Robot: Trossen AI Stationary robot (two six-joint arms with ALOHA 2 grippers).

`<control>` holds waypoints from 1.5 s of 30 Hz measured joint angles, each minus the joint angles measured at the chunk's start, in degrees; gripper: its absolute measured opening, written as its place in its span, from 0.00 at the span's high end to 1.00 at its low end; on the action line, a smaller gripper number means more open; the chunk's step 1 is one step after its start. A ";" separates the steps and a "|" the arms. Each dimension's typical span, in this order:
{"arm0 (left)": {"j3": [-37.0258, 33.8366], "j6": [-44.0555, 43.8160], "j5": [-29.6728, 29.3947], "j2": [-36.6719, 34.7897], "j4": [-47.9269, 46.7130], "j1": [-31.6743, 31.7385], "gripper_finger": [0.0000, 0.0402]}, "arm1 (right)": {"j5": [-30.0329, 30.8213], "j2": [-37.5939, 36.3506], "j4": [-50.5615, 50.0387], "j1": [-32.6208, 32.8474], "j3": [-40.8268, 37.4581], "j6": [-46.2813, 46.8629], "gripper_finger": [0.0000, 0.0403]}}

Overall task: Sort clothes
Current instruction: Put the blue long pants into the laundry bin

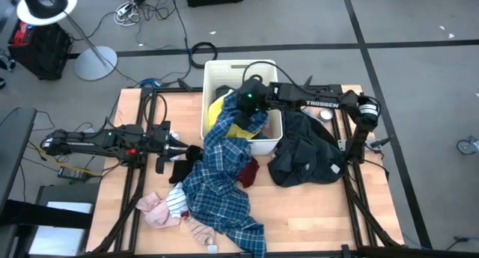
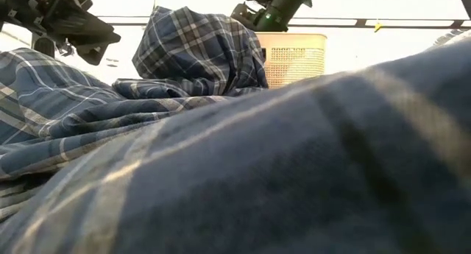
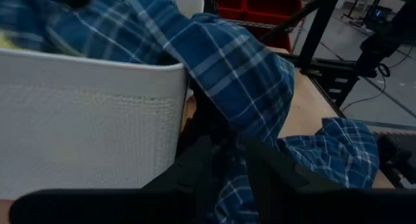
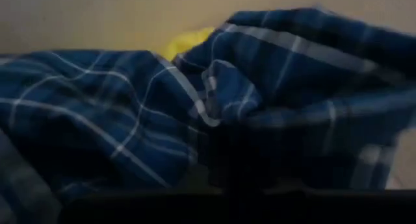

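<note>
A: Where's the blue plaid shirt (image 1: 217, 179)?
B: Draped from inside the white basket (image 1: 269, 142), over its front rim, onto the table in front of it.
A: Right gripper (image 1: 253, 112)?
B: Over the basket, pinched shut on the shirt.
A: Left gripper (image 1: 187, 149)?
B: Beside the basket, fingers (image 3: 195, 169) parted narrowly, holding nothing.

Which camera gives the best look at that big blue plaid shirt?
The high view: the blue plaid shirt shows whole, draped from the white plastic basket onto the table. The low and both wrist views show only close-up folds.
</note>
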 joint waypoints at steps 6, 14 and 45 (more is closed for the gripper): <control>0.00 -0.31 0.00 -1.92 -1.40 -0.02 0.75 | -0.11 -0.41 -1.13 -0.45 0.97 0.36 0.94; 0.00 -0.72 0.03 -2.18 -1.78 -0.28 0.75 | -0.05 -3.52 -2.28 -0.40 8.98 -1.56 0.80; 0.00 -1.61 0.22 -2.15 -1.67 -0.28 0.75 | 0.60 10.38 0.15 31.63 14.59 -4.06 0.66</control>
